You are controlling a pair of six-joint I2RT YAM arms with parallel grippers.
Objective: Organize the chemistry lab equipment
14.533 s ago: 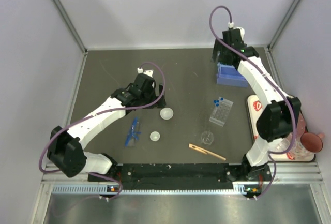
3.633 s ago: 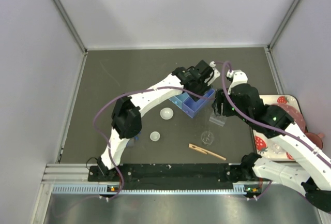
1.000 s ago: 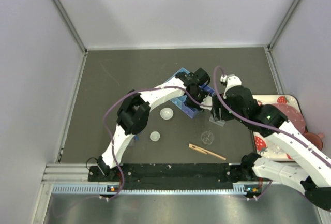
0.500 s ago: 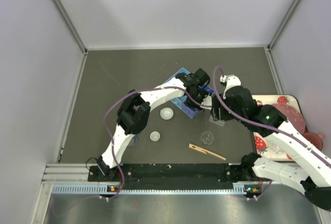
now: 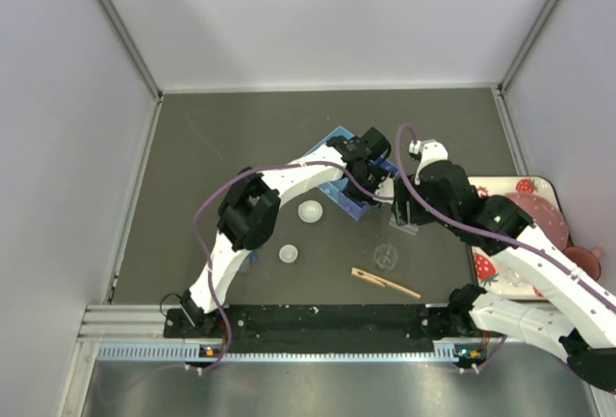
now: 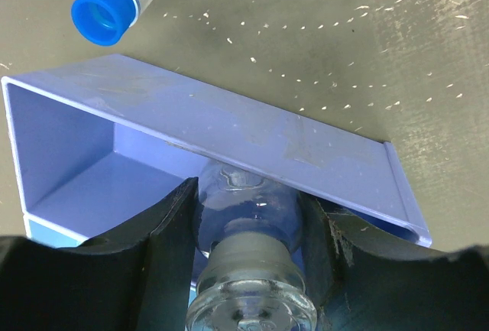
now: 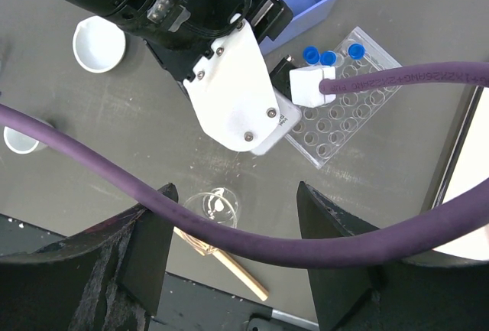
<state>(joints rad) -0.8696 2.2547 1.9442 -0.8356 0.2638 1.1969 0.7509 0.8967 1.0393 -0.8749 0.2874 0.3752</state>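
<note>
My left gripper (image 6: pixel 248 232) is shut on a small glass bottle (image 6: pixel 246 212) and holds it at the wall of a blue bin (image 6: pixel 229 128); in the top view it (image 5: pixel 364 174) is over the bin (image 5: pixel 339 195). Blue-capped tubes (image 6: pixel 103 11) stand in the clear rack (image 7: pixel 344 109). My right gripper (image 7: pixel 237 251) is open and empty, high above a glass beaker (image 7: pixel 214 207) and the wooden clip (image 7: pixel 233 268). Two small round dishes (image 5: pixel 309 211) (image 5: pixel 288 253) lie to the left. The blue tweezers are hidden by the left arm.
The strawberry-print tray (image 5: pixel 525 186) with a pink cup (image 5: pixel 587 258) sits at the right edge. A purple cable (image 7: pixel 252 232) crosses the right wrist view. The left arm stretches over the table's middle, close to my right gripper.
Nothing has visibly moved in the last second. Since the earliest frame the blue bin has come from the back right to the middle, and the left gripper has come over it.
</note>
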